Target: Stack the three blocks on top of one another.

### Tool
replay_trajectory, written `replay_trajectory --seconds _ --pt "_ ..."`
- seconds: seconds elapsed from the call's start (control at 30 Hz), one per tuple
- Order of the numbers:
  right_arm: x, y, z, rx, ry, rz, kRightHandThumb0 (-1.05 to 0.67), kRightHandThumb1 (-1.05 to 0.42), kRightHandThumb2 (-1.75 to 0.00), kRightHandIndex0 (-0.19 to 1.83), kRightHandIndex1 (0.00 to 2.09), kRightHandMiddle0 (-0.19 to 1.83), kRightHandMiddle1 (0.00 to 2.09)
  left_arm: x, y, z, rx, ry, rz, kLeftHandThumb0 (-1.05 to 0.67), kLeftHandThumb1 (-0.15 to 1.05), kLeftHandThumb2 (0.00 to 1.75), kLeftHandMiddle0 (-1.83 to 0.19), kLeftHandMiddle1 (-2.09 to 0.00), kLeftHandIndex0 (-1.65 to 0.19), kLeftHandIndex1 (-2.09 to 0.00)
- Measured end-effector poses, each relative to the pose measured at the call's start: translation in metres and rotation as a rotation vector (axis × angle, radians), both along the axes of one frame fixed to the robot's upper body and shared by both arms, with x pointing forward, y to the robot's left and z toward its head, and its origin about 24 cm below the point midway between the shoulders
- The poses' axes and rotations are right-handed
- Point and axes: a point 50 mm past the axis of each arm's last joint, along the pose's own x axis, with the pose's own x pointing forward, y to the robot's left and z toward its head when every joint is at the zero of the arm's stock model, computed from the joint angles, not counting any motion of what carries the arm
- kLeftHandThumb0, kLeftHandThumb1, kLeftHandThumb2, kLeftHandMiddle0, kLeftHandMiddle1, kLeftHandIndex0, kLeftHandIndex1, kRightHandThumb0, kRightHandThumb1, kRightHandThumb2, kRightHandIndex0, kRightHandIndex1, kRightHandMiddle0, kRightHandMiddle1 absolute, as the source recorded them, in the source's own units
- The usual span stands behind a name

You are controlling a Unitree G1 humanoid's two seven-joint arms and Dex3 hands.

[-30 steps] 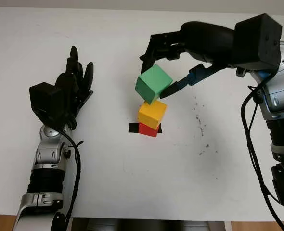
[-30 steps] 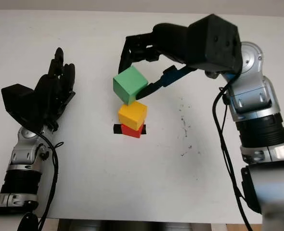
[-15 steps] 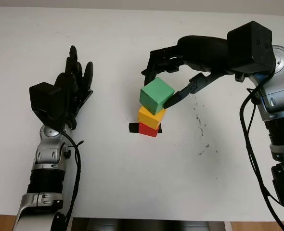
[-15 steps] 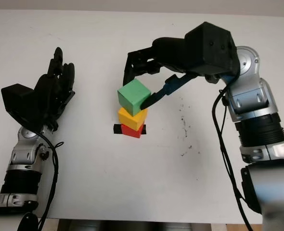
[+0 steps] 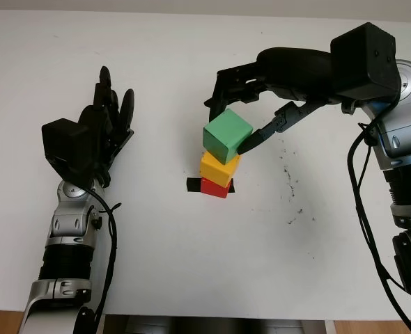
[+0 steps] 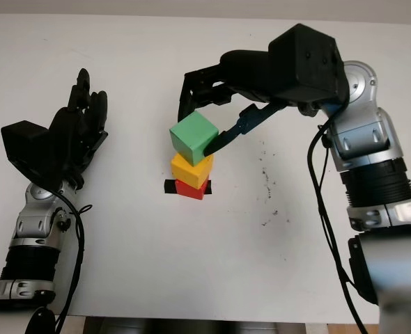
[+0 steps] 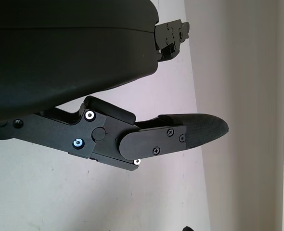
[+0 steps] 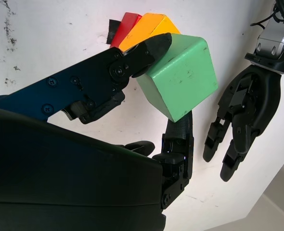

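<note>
A white table [image 5: 191, 278] is covered with small dark specks [image 5: 289, 177] toward three o'clock of its centre. A black tape strip [image 5: 192, 185] is seen near the middle.

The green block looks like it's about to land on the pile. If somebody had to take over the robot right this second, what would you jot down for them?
Right hand: shut on the green block, holding it tilted right over the pile.
Left hand: open, idle above the white table on the left side.
Done: yellow block sits on the red block, which stands on a black tape mark.
Left: level the green block, seat it on the yellow one, release and draw the hand away. Whether green already touches yellow cannot be told.
</note>
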Motion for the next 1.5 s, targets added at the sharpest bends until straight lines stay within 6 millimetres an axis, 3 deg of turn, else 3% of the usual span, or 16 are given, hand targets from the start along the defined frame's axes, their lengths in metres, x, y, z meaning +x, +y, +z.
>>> replay_trajectory --seconds 1.5 --pt "-0.0010 0.0023 -0.0068 -0.032 0.045 0.013 -0.48 -0.97 -0.06 0.33 0.02 0.35 1.65 -0.0012 0.0001 0.0020 -0.007 0.001 -0.008 -0.70 1.05 0.56 0.19 -0.04 0.19 -0.01"
